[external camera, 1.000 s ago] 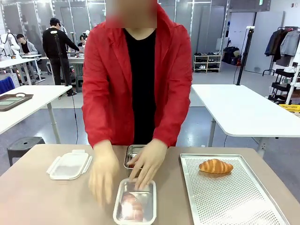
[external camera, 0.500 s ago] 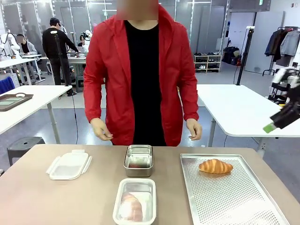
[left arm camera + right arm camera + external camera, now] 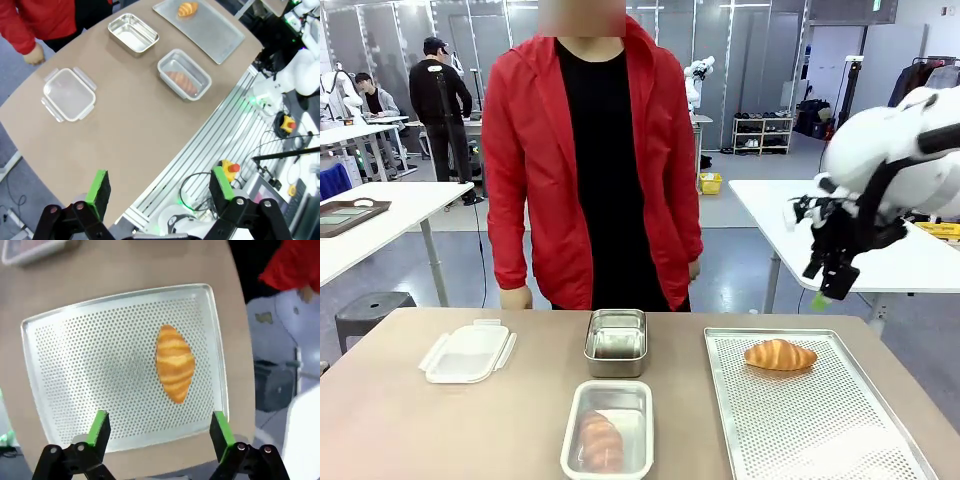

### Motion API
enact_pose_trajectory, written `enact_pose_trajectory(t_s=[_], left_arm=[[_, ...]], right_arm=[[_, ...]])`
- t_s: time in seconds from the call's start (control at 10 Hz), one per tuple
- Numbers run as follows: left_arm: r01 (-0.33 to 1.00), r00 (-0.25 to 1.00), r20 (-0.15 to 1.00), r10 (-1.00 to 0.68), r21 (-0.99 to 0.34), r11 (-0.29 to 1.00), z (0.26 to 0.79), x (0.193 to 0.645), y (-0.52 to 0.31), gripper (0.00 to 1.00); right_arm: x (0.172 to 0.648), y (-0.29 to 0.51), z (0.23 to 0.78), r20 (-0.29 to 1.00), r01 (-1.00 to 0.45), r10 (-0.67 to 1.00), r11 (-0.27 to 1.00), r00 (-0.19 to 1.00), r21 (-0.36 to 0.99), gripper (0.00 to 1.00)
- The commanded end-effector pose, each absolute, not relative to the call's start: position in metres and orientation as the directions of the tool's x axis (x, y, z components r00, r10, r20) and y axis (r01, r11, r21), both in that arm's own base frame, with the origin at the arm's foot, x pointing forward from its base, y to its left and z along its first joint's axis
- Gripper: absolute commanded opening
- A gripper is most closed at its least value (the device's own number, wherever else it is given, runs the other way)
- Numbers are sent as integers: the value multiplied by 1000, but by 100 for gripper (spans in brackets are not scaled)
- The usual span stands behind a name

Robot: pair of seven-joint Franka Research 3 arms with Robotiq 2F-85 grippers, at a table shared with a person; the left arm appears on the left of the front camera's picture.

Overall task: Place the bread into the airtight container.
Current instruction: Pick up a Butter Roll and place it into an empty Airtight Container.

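A golden croissant-shaped bread (image 3: 780,354) (image 3: 174,363) lies at the far end of the perforated metal tray (image 3: 820,440) (image 3: 75,365). My right gripper (image 3: 828,288) (image 3: 159,427) hangs open above the tray's far right edge, well above the bread and holding nothing. The clear airtight container (image 3: 607,430) (image 3: 184,74) at the table's front middle holds another bread. Its white lid (image 3: 468,352) (image 3: 69,94) lies apart at the left. My left gripper (image 3: 160,185) is open and empty, high up beyond the table's edge.
A steel container (image 3: 616,340) (image 3: 133,33) stands behind the clear one. The person in a red jacket (image 3: 590,160) stands at the far side, hands down at their sides. A robot base and cables (image 3: 270,100) lie beyond the table's edge.
The person's hands left the containers and dropped to their sides. My right arm swung in from the right and came down above the tray's far right corner.
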State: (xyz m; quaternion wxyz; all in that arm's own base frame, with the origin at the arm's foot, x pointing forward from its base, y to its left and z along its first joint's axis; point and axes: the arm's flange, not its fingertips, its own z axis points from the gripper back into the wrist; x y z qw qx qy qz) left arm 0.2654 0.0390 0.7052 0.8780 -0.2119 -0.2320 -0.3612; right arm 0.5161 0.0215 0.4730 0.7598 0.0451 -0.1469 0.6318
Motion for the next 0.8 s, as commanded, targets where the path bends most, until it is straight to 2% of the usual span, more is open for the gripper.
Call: enact_pose_trajectory(t_s=[0.0, 0.3, 0.7], left_arm=[[747, 617, 566, -546, -204, 633, 706, 265, 39, 100], [747, 617, 566, -546, -204, 633, 706, 265, 39, 100], [747, 617, 566, -546, -204, 633, 706, 265, 39, 100]], right_arm=[[528, 27, 450, 268, -980, 963, 90, 41, -175, 100], [534, 49, 406, 208, -977, 978, 38, -6, -208, 100], [545, 61, 361, 193, -990, 980, 70, 46, -122, 100]])
